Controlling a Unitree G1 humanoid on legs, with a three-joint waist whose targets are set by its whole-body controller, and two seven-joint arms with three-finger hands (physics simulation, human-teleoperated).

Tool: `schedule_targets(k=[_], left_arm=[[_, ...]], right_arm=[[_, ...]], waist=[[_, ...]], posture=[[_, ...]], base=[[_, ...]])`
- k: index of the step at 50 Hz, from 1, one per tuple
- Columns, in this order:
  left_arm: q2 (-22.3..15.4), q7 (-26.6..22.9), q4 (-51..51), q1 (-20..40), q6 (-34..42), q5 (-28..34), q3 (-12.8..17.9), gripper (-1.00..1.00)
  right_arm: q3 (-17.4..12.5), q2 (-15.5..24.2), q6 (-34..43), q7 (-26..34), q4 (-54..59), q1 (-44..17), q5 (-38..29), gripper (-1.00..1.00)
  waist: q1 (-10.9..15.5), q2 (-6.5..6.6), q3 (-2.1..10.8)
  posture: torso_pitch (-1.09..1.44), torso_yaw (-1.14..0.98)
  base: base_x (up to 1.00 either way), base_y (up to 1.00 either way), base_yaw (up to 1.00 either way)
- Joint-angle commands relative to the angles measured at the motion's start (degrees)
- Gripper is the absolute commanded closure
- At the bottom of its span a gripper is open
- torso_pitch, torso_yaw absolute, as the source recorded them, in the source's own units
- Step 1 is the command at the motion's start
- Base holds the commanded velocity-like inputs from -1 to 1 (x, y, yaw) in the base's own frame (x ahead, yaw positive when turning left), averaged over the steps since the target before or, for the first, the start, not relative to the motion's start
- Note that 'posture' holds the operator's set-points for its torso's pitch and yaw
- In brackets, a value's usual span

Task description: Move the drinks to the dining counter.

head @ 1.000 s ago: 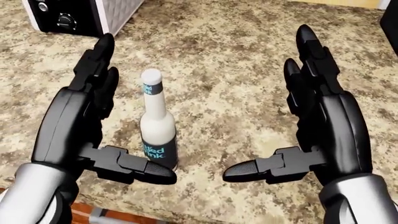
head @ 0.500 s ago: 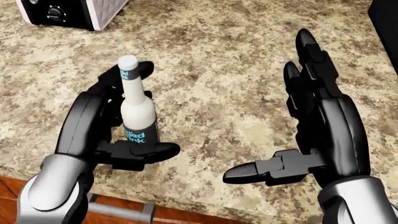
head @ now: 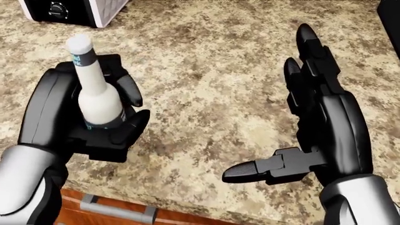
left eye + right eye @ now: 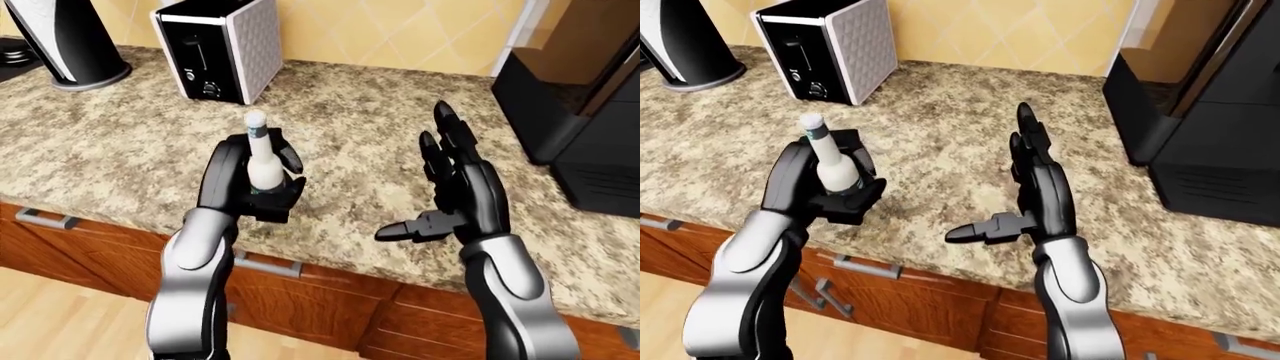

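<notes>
Your left hand [image 3: 75, 117] has its fingers wrapped round the white bottle [image 3: 94, 91] at frame left, while your right hand [image 3: 319, 126] hangs with fingers spread over the counter [image 3: 206, 70].

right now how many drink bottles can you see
1. The white bottle is gripped in the left hand, above the granite counter near its edge. The right hand is open and holds nothing. Others may lie outside these views.
</notes>
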State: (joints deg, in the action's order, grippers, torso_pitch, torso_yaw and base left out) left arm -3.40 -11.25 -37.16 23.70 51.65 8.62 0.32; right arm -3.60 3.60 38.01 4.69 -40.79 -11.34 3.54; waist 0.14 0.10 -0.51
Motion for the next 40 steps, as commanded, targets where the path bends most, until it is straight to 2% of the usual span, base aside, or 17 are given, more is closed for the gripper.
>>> schedule_targets(k=[1,7,11,12,14,15,19,24,26,28,30,31,32,34,37,38,40], left_arm=[[-0.6,0.1,-3.5,2.5,1.5,-0.8,0.8,1.0],[-2.9,0.2,-8.3,6.5,8.3,-2.5,2.6,1.0],[-3.4,0.8,-8.5,6.3,7.9,-3.4,3.2,1.0],[-3.7,0.8,-8.6,6.5,8.2,-3.8,3.6,1.0],[-4.1,1.0,-8.7,6.8,8.6,-4.3,4.1,1.0],[-4.2,1.2,-8.7,6.6,8.4,-4.5,4.2,1.0],[-4.5,1.7,-9.0,6.4,8.4,-5.2,4.4,1.0],[-4.9,2.1,-9.0,6.0,8.1,-6.0,4.9,1.0],[-5.1,2.2,-9.2,5.9,8.2,-6.4,5.2,1.0],[-5.4,2.3,-9.3,5.8,8.2,-6.8,5.5,1.0],[-5.8,2.4,-9.6,6.1,8.8,-7.2,6.0,1.0],[-5.9,2.4,-9.8,6.2,9.0,-7.4,6.1,1.0],[-6.0,2.5,-9.8,6.3,9.1,-7.5,6.2,1.0],[-6.4,2.5,-9.6,6.7,9.3,-7.9,6.5,1.0],[-6.8,2.8,-9.8,6.9,9.6,-8.5,6.8,1.0],[-6.8,2.9,-9.7,6.9,9.6,-8.6,6.9,1.0],[-7.0,3.1,-10.2,7.0,10.2,-8.9,7.0,1.0]], right_arm=[[-0.3,0.3,-0.7,-0.2,-2.9,-1.7,0.3,-1.0],[0.2,0.6,1.1,-0.3,-4.4,-2.5,0.0,-1.0],[0.8,0.4,0.3,0.3,-4.6,-2.2,-0.2,-1.0],[1.0,0.3,-0.1,0.4,-4.5,-1.9,-0.5,-1.0],[1.2,0.1,-0.4,0.6,-4.3,-1.8,-0.7,-1.0],[1.2,0.0,-0.4,0.6,-4.1,-1.8,-0.8,-1.0],[1.5,-0.1,0.1,0.8,-4.5,-1.7,-1.2,-1.0],[2.0,-0.4,-0.5,0.9,-4.0,-1.6,-1.7,-1.0],[2.2,-0.3,0.6,0.8,-4.4,-1.8,-2.3,-1.0],[2.1,-0.4,0.3,0.9,-3.8,-1.8,-2.6,-1.0],[2.1,-0.4,0.6,0.9,-4.1,-1.9,-2.7,-1.0],[2.1,-0.4,0.8,0.9,-4.2,-2.0,-2.8,-1.0],[2.1,-0.4,0.7,0.9,-4.0,-2.1,-2.9,-1.0],[2.0,-0.4,0.9,0.9,-3.8,-2.4,-3.0,-1.0],[1.6,-0.7,1.9,0.9,-4.1,-3.1,-2.4,-1.0],[1.5,-0.7,1.9,0.9,-4.0,-3.2,-2.3,-1.0],[1.6,-0.6,1.4,1.0,-3.3,-2.9,-2.0,-1.0]], waist=[[0.0,-0.05,1.23],[0.0,0.01,1.0],[-0.2,0.04,2.1],[-0.3,-0.18,2.11],[-0.4,-2.72,1.3],[-0.9,-3.23,1.47],[-1.0,-3.82,0.78],[-0.7,-1.72,-0.03],[-1.0,0.11,0.61],[-1.8,2.09,-0.75],[-2.8,5.59,0.04],[-3.0,5.55,-0.94],[-2.3,3.29,-2.03],[-2.5,2.91,-0.44],[-2.0,1.26,-1.35],[-1.9,0.48,-1.57],[-0.4,-2.6,-0.59]], posture=[[0.0,0.0],[0.0,0.0],[0.0,0.0],[0.0,0.0],[0.0,0.0],[0.0,0.0],[0.0,0.0],[0.0,0.0],[0.0,0.0],[0.0,0.0],[0.0,0.0],[0.0,0.0],[0.0,0.0],[0.0,0.0],[0.0,0.0],[0.0,0.0],[0.0,0.0]], base=[[0.0,0.0,0.0],[0.0,0.0,0.0],[-0.32,0.05,0.0],[-0.41,0.29,0.0],[-0.44,0.43,0.0],[-0.45,0.45,0.0],[-0.45,0.53,0.0],[-0.44,0.58,0.0],[-0.3,0.7,0.0],[0.0,0.92,0.0],[0.0,1.0,0.0],[0.0,1.0,0.0],[0.0,1.0,0.0],[0.0,1.0,0.0],[0.09,1.0,0.0],[0.12,1.0,0.0],[0.13,0.0,1.0]])
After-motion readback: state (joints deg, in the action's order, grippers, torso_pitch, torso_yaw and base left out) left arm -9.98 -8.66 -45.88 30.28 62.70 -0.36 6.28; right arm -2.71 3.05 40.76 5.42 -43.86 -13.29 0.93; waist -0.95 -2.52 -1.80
